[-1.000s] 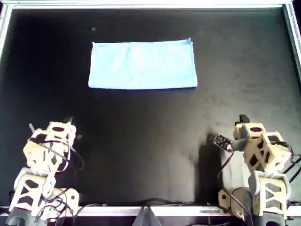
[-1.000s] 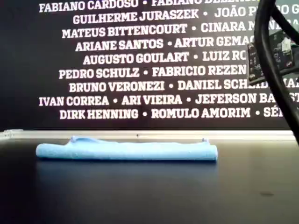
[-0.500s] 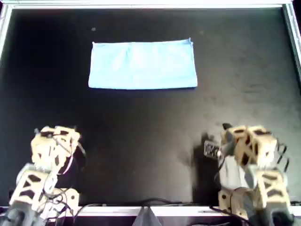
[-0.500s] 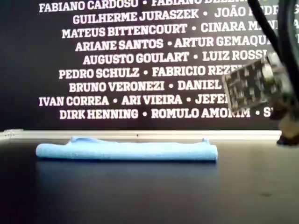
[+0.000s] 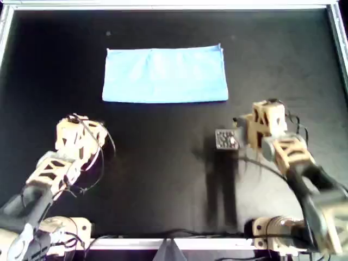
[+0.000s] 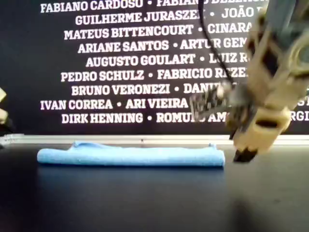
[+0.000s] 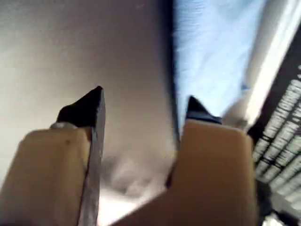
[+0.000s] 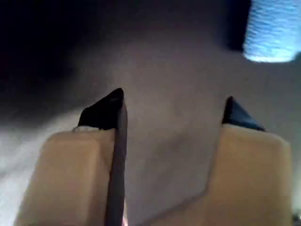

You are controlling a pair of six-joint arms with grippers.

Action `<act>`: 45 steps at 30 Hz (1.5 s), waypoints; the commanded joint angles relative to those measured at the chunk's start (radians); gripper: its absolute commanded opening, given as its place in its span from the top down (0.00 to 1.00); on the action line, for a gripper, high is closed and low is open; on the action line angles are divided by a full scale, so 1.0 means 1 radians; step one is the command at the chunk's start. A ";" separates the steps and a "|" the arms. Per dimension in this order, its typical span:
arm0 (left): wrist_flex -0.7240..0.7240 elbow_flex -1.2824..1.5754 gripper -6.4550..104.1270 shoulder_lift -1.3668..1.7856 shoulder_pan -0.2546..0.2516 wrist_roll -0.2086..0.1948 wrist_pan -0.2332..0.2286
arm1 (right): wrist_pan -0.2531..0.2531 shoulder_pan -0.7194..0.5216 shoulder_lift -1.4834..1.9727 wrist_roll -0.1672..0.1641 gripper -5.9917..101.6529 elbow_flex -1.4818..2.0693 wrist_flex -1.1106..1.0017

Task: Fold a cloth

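Ahead of both grippers, well apart from them on the black table (image 5: pixel 163 157), the cloth (image 5: pixel 165 74) is seen lying flat as a neat rectangle. The left gripper (image 7: pixel 143 110) is spread wide with nothing between its jaws; the right gripper (image 8: pixel 174 110) is likewise wide open and empty. The cloth is judged light, soft and limp, so it is best pinched at the corners nearest each gripper.
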 commanded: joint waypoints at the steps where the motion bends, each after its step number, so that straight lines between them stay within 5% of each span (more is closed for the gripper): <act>1: -0.057 -0.067 0.31 0.005 -0.023 0.014 0.000 | -0.009 0.011 -0.060 0.006 0.10 -0.115 -0.052; 15: -0.063 -0.449 0.29 -0.534 -0.021 0.017 -0.018 | 0.008 0.011 -0.307 0.006 0.09 -0.428 -0.054; 38: -0.063 -0.899 0.29 -0.930 -0.005 0.018 -0.020 | -0.008 0.012 -0.592 0.006 0.10 -0.811 -0.052; 45: -0.061 -0.913 0.30 -0.945 0.058 0.018 -0.020 | -0.009 0.014 -0.607 0.006 0.10 -0.822 -0.052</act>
